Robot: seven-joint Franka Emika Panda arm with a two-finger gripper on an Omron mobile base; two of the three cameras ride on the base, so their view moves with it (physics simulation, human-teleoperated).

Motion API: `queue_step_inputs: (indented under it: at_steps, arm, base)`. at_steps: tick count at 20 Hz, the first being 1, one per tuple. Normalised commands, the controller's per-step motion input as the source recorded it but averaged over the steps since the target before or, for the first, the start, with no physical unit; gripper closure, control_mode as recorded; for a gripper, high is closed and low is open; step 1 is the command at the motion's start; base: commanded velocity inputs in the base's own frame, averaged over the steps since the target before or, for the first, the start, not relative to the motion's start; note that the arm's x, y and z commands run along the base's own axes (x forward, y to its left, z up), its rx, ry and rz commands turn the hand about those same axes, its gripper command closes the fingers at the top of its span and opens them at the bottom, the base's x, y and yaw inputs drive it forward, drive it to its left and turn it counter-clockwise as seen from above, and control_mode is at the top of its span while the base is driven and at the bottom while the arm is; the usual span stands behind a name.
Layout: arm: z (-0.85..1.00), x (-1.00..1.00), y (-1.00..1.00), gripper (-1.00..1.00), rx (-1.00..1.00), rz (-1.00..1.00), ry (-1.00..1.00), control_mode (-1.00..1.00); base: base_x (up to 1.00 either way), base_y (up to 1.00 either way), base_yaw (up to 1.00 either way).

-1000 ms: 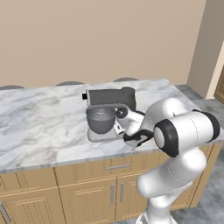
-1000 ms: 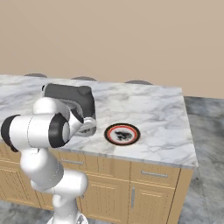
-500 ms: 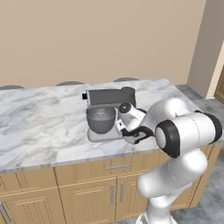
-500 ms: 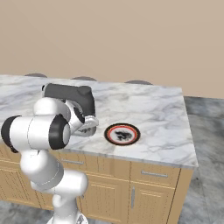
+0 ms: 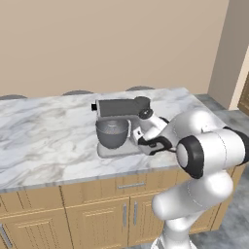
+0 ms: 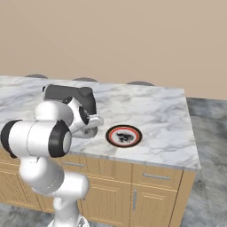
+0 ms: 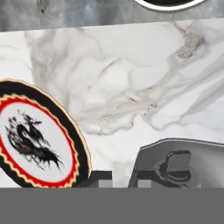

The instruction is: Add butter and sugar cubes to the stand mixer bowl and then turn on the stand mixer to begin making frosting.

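We have our two-finger gripper [image 5: 141,137] low at the right side of the grey stand mixer with its flat oblong base and boxy dark-grey head [image 5: 121,108], so we judge that we are on the last step: reaching for the switch to start the machine. The deep round grey metal bowl [image 5: 112,133] sits on the mixer's base under the head. From the left base view its inside looks plain grey, and we cannot tell whether the butter and sugar cubes lie in it. The flat red-rimmed plate with a dark drawing on white [image 6: 124,135] rests bare on the white marble counter [image 6: 155,115], just right of the mixer, which suggests to us that the ingredients are off it already.

In the hand view the grey base of the mixer comes in at the lower right, carrying a small dark round knob [image 7: 178,165], and the plate lies at the lower left, the two apart with marble between. Our fingertips are barely visible at the bottom of that view, so we cannot tell whether the jaws are parted or closed.

Next, we think, we need a short, careful approach to the mixer's control, lining a fingertip up with it and pushing or turning it without shoving the base or bumping the bowl.
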Motion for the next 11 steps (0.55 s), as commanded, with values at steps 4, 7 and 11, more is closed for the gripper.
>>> queue_step_inputs:
  at_steps: [4,7,11]
  arm:
    - [0.12,0.00,-0.49,1.00,0.00,0.00,0.00,-1.00]
    - [0.02,0.00,-0.48,1.00,0.00,0.00,0.00,-1.00]
    - [0.00,-0.04,-0.30,1.00,0.01,0.00,0.03,-1.00]
  base:
    - [0.00,0.00,0.00]
    - [0.00,0.00,0.00]
    - [0.00,0.00,0.00]
